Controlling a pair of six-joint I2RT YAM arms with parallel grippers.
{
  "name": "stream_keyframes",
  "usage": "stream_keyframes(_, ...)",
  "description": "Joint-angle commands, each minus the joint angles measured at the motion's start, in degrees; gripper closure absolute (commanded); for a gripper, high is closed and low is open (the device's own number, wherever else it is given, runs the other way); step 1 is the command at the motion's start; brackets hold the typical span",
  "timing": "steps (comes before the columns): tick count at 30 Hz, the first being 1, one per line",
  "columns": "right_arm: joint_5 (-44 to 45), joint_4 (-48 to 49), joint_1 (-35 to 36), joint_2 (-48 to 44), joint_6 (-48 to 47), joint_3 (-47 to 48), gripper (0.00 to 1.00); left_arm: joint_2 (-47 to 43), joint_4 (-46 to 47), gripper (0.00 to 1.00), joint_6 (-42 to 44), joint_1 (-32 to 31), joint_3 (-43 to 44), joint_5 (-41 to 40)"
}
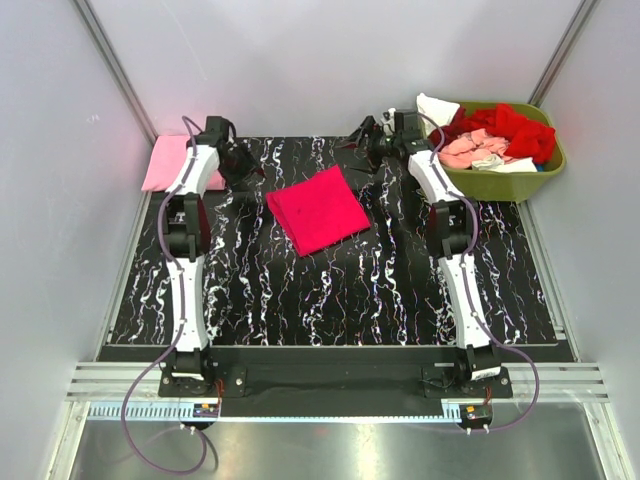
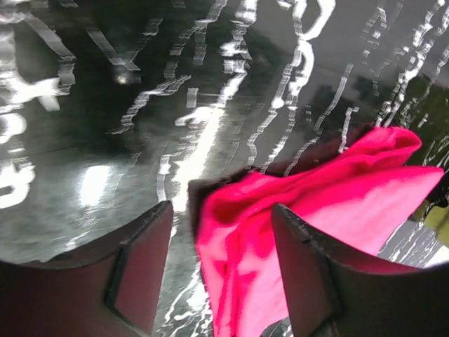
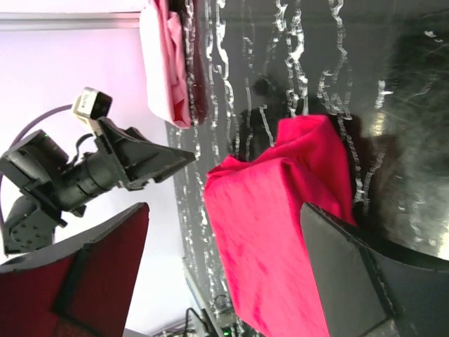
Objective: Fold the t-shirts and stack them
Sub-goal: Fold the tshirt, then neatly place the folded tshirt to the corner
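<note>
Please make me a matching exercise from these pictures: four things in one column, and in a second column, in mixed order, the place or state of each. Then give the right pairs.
Column one
1. magenta t-shirt
2. light pink t-shirt
3. red t-shirt
4. olive-green basket

Column two
a. crumpled, lying inside the basket
b. stands at the far right
c. folded, at the far left corner of the table
d. folded, in the middle of the table

Right pairs: 1-d, 2-c, 3-a, 4-b.

Both arms reaching forward, left end effector [image 2: 223, 207] partly open, right end effector [image 3: 224, 207] spread wide
</note>
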Motion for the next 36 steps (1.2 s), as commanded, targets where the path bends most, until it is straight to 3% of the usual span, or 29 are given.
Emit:
stream_keyframes(1,1.60,4.41,-0.46,-9.96,-4.63,-6.18,0.03,-8.78,6.40,0.35,-0.12,-0.09,-3.88,1.84)
stream_keyframes(5,8.00,0.38,-0.37,-23.86,-12.19,-21.99,0.00,-17.23,9.59,0.34,1.81,-1.40,-15.90,-0.44)
stream_keyframes(8,14.24,0.80,-0.28,-37.48,-13.52,-40.26,0.00,-21.26,14.32,0.35,1.64,-1.93,-23.48,-0.36)
stream_keyframes(11,16.19,9.72,2.08,-51.45,-12.12,-67.70,0.00,-24.26,20.21,0.36,1.03,-2.72,-32.44,0.08)
stream_keyframes(16,20.32,19.60,14.28,-67.10,-12.47,-92.39,0.00,-25.51,28.57,0.37,1.37,-4.30,-40.20,0.43)
stream_keyframes(20,19.79,38.18,19.23,-73.01,-4.74,-111.44,0.00,-23.40,29.46,0.37,1.81,-4.75,-40.81,-0.35)
stream_keyframes(24,20.77,40.00,19.67,-76.18,-7.01,-112.99,0.00,-21.64,31.21,0.37,1.81,-4.83,-41.34,-0.80)
stream_keyframes(36,15.75,42.29,19.58,-69.68,-7.45,-110.53,0.00,-18.12,33.49,0.40,1.81,-5.80,-42.75,-2.99)
